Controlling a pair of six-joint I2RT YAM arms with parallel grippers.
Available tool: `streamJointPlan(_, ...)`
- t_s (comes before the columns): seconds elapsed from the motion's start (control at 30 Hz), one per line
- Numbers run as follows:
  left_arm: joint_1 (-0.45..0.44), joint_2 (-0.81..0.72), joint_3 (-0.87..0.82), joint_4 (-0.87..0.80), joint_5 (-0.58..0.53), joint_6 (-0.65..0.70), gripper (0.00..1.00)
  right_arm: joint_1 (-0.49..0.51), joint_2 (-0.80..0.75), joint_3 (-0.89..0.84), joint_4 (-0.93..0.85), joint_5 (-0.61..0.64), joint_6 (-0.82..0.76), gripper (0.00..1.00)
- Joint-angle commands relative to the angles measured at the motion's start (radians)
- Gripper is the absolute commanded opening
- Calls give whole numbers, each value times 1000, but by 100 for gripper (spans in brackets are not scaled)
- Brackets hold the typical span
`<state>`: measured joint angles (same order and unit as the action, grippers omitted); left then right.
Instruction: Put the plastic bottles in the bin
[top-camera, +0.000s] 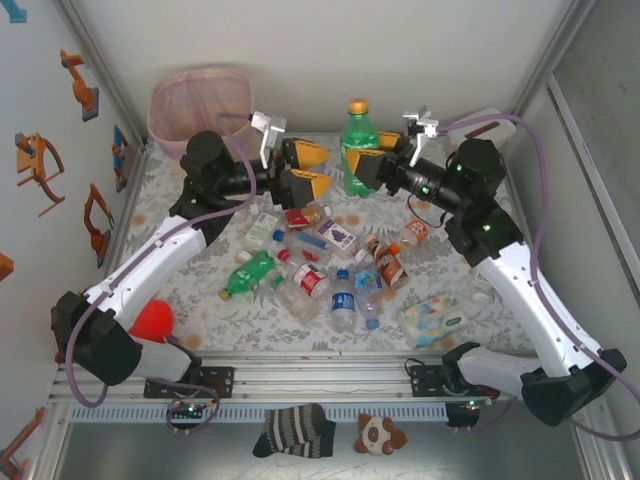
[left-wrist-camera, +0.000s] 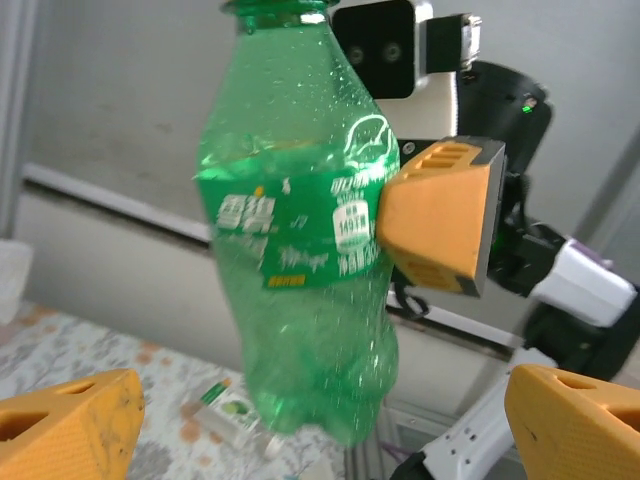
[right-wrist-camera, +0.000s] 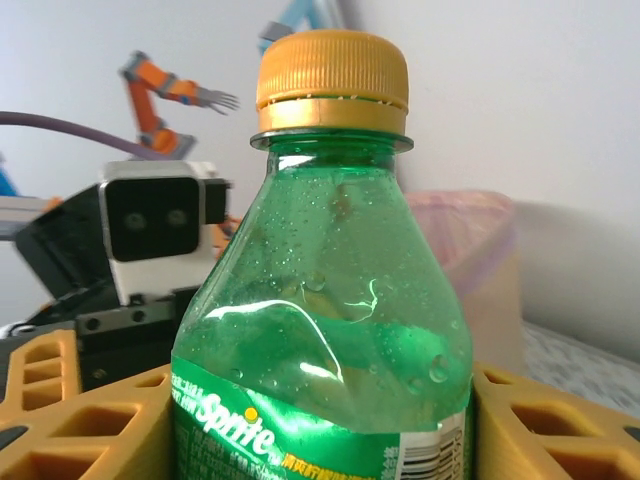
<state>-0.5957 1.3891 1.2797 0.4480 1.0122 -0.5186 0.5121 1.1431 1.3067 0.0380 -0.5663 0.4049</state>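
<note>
Your right gripper (right-wrist-camera: 320, 440) sits closest: its orange fingers (right-wrist-camera: 70, 420) press in from both sides on the green bottle (right-wrist-camera: 330, 320), pinching it at the label. The bottle stands upright, with its orange cap (right-wrist-camera: 332, 75) screwed on.

From the overhead view, that bottle is well to the right of the bin (top-camera: 165, 95), at about the same depth on the table (top-camera: 200, 270). It is outside the bin, not over its rim. From the right wrist you can see the bin's pink liner just behind the bottle's shoulder.

Your left gripper (top-camera: 322, 170) is between the bin and the held bottle, pointing away from the bin toward the bottle. Its jaws are spread wide, with nothing between them. The fingertips stop just short of the bottle and do not touch it.

All the other bottles (top-camera: 320, 262) lie scattered on their sides in a loose heap, nearer to you than the bin and to its right, below both grippers.

A pastel wipes pack (top-camera: 437, 318) lies further right of the bin than the heap. A red ball (top-camera: 152, 320) sits almost straight toward you from the bin, beside the left arm.
</note>
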Motion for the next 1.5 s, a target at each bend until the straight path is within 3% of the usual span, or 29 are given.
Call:
streamJointPlan(0.0, -23, 18, 56, 106, 60, -36, 93, 47, 6, 43, 121, -50, 27, 58)
streamJointPlan(0.2, -55, 54, 85, 188, 105, -103, 91, 112, 43, 82, 161, -53, 39, 58)
streamJointPlan(0.57, -56, 50, 86, 227, 125, -117, 66, 144, 59, 78, 174, -26, 44, 58)
streamJointPlan(0.8, -51, 40, 81, 210, 120, -98, 55, 145, 49, 67, 166, -5, 33, 58)
streamJointPlan(0.93, -36, 32, 78, 197, 113, -92, 55, 146, 33, 83, 101, 26, -7, 71)
streamJointPlan(1.03, -13, 17, 67, 181, 90, -88, 54, 144, -3, 76, 42, 91, -61, 75)
streamJointPlan(1.13, 20, -11, 56, 95, 30, -29, 54, 144, -34, 75, -18, 166, -105, 76)
streamJointPlan(1.3, 83, -46, 112, -228, -110, 150, 53, 144, -70, 75, -96, 238, -150, 77)
streamJointPlan(1.47, 159, -32, 228, -540, -353, 271, 53, 144, -81, 76, -143, 266, -161, 77)
